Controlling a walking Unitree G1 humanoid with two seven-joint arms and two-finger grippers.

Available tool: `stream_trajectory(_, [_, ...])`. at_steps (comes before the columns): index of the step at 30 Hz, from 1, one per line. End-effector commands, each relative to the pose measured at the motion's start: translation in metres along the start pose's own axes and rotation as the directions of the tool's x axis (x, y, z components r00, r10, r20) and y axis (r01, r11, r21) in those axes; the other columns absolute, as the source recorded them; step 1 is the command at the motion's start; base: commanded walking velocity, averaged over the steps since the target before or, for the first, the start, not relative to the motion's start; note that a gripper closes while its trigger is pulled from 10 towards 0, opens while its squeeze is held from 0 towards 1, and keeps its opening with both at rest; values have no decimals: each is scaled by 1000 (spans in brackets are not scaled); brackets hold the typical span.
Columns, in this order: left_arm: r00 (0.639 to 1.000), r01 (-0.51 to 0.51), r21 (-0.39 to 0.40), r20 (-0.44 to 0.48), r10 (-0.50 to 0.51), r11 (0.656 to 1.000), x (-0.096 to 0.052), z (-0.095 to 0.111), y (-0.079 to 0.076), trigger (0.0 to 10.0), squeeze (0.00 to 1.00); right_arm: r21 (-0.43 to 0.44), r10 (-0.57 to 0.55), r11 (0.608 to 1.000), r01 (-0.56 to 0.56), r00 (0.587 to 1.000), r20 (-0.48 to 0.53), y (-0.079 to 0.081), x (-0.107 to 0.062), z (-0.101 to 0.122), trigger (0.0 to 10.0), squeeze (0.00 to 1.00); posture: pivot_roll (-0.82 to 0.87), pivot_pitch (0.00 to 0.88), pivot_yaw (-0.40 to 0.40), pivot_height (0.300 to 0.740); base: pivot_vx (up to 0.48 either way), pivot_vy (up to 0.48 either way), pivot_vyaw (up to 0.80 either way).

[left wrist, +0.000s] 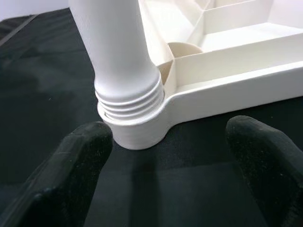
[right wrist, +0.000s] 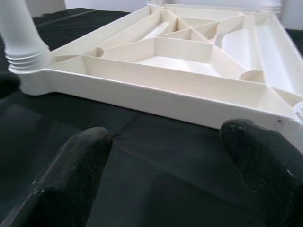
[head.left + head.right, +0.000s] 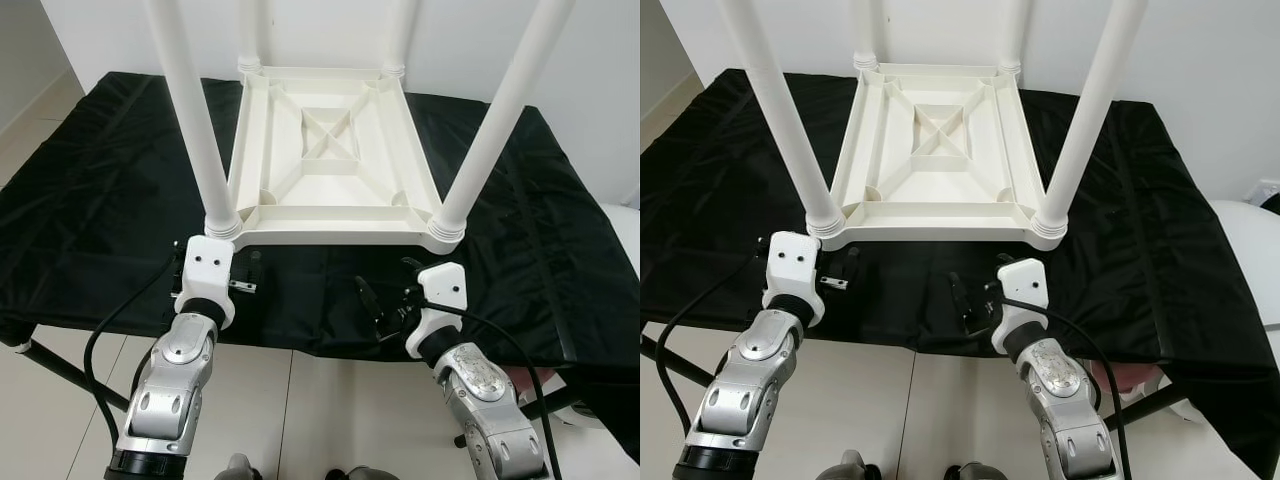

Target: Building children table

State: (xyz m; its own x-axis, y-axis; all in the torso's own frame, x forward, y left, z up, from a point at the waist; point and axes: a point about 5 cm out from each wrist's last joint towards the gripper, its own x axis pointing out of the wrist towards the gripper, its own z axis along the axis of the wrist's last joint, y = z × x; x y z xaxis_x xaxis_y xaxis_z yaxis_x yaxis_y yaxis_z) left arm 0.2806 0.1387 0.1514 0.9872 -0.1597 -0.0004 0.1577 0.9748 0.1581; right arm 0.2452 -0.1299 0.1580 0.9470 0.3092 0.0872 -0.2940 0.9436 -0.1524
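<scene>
**Inverted children's table with four legs fitted, both tools released at its near edge**

The children's table (image 3: 330, 165) is shown upside down on the black-draped surface (image 3: 90, 200), its ribbed underside upward and four white legs rising from the corner sockets. At left, the left tool (image 3: 232, 272) is held with fingers (image 1: 71, 165) spread and nothing between them, just short of the near-left leg (image 3: 195, 130), whose threaded base is seated in its socket. At right, the right tool (image 3: 385, 300) is likewise released and empty, facing the near rim beside the near-right leg (image 3: 490, 130). The moulded plastic is judged light, stiff and rather slippery; the smooth round legs would probably turn in a grasp. Whether every thread is fully home cannot be told, the far sockets being small. A hold on the flat rim wall, or low on a leg near its collar, is judged the most secure.
</scene>
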Motion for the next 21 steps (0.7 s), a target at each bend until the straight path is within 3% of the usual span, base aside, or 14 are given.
stream_trajectory(1, [999,33,11,25,-33,999,-2,4,-2,10000,0,-19,-19,1000,19,1000,16,-2,-1,3,10000,0,-35,99,0,740,0,0,0])
stream_trajectory(4, [996,69,30,46,-70,997,-6,11,-2,10000,0,-28,-59,998,60,998,29,-7,-5,7,10000,0,-33,110,-8,740,0,0,0])
stream_trajectory(5, [985,126,80,112,-134,989,-20,33,0,10000,0,-11,-171,985,171,984,51,-23,-18,17,10000,0,-32,119,-13,740,0,0,0])
stream_trajectory(6, [985,126,80,112,-134,989,-20,33,0,10000,0,-11,-171,985,171,984,51,-23,-18,17,10000,0,-32,119,-13,740,0,0,0])
stream_trajectory(8, [978,139,113,141,-154,984,-24,42,-1,10000,0,23,-218,976,217,975,51,-29,-23,20,10000,0,-32,119,-13,740,0,0,0])
stream_trajectory(9, [967,151,185,178,-184,971,-22,52,-8,10000,0,108,-267,959,262,963,29,-34,-25,18,10000,0,-33,126,-14,740,0,0,0])
stream_trajectory(10, [967,151,185,178,-184,971,-22,52,-8,10000,0,108,-267,959,262,963,29,-34,-25,18,10000,0,-33,126,-14,740,0,0,0])
stream_trajectory(13, [957,188,252,172,-235,949,-15,54,-19,10000,0,174,-267,949,262,964,2,-33,-22,13,10000,0,-30,126,-16,740,0,0,0])
stream_trajectory(16, [926,301,321,127,-356,898,-2,56,-35,10000,0,227,-270,935,273,962,-41,-31,-20,3,10000,0,-28,128,-24,740,0,0,0])
stream_trajectory(21, [881,411,321,99,-462,853,28,70,-46,10000,0,164,-311,929,330,941,-134,-35,-31,-20,10000,0,-22,130,-33,740,0,0,0])
